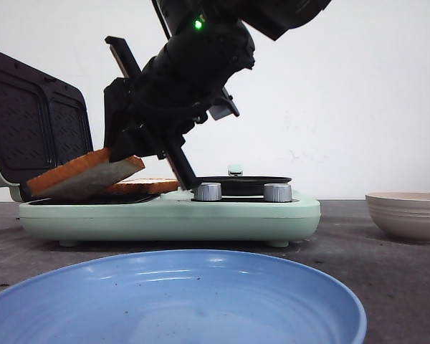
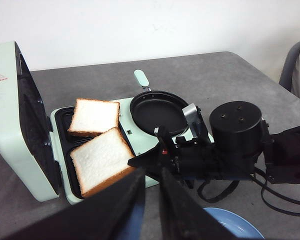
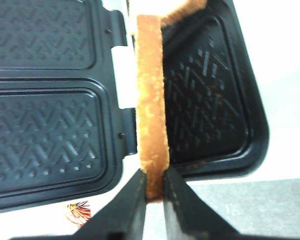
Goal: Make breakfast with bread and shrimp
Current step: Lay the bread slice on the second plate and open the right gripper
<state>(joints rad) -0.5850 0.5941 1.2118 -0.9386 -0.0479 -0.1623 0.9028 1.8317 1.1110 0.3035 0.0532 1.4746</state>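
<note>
Right now my right tool (image 3: 154, 192) is pinching one slice of bread (image 1: 86, 174) by its crust edge, over the near tray of the sandwich maker (image 1: 172, 215). Right wrist view shows the crust running straight up from between the fingers, with the dark ridged plates on both sides.

Slice is tilted, not flat: the held end is high, and the far end dips toward the open lid (image 1: 36, 122) at the left of the front view. From the front I judge that low corner is touching or nearly touching the plate, but can't confirm.

Key relation: the slice's long axis points away from my right tool toward the lid hinge, and the tray sits directly below it. So the next move looks like a lower-and-level, then release. Risk is the lid-side edge catching first and the slice folding.

Second slice (image 2: 94, 116) already lies flat in the far tray, just beside the held one, overlapping slightly in the left wrist view.

My left tool (image 2: 151, 200) is well back from the maker, holding nothing, fingers close with a narrow gap. Right arm is clearly the nearer one.

Small frying pan (image 2: 158, 112) on the burner side, blue plate (image 1: 172, 301) in front, beige bowl (image 1: 408, 213) off right on the bench (image 1: 387, 279).
</note>
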